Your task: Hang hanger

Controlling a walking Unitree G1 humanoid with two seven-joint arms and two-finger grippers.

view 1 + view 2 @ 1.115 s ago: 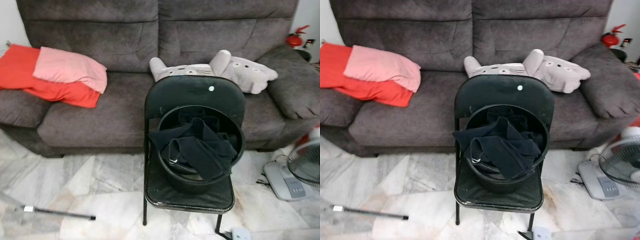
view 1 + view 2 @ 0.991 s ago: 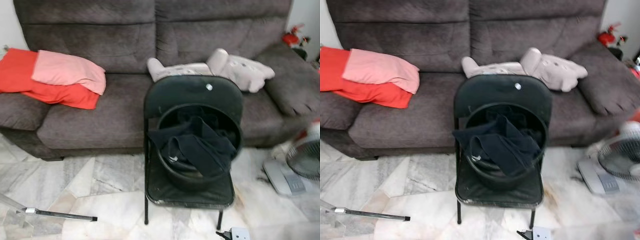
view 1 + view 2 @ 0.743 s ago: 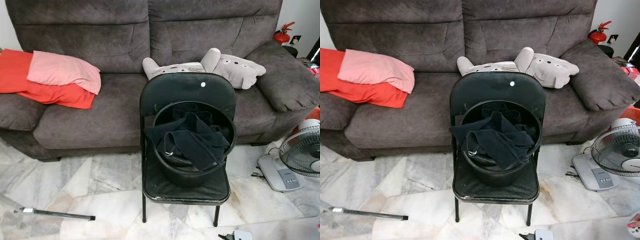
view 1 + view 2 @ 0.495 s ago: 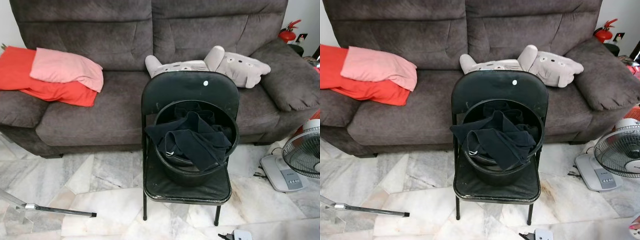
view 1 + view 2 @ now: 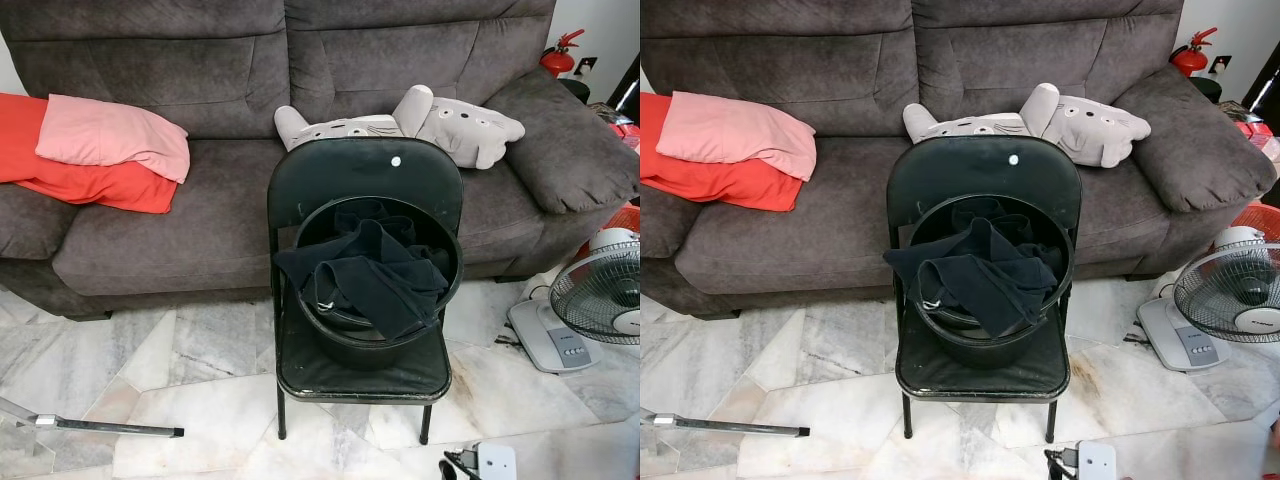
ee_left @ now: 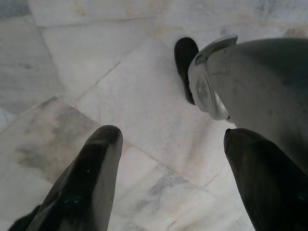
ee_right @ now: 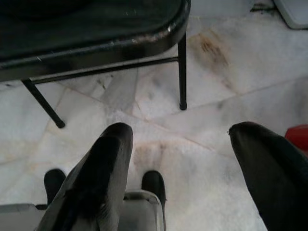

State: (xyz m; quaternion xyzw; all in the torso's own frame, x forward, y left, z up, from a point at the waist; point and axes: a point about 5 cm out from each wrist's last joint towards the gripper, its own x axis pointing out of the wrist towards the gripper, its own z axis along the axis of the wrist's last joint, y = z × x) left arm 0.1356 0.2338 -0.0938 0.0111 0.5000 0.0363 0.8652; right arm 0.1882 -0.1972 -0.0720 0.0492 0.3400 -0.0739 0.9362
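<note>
Chair [image 5: 365, 175], black folding type, stands on marble floor [image 5: 200, 350] right in front of grey sofa [image 5: 180, 210]. Black bucket [image 5: 350, 350] sits on the seat, with black clothes [image 5: 375, 275] heaped inside and draped over its front rim. Small silvery bit [image 5: 323, 305] shows at the clothes' front edge; cannot tell whether it belongs to the hanger, which is not clearly made out anywhere.

On the sofa, a pink cloth [image 5: 110, 135] lies over a red cloth [image 5: 95, 185] at the left end, and a grey plush toy [image 5: 450, 120] lies behind the chair back. Fan [image 5: 598, 305] stands on the floor to the right, thin rod [image 5: 100, 427] lies on the floor to the left.

Left gripper [image 6: 172, 137] hangs low over the marble, fingers spread wide, nothing between them. Right gripper [image 7: 180, 130] hangs near the chair's front legs, fingers also spread, nothing held.
</note>
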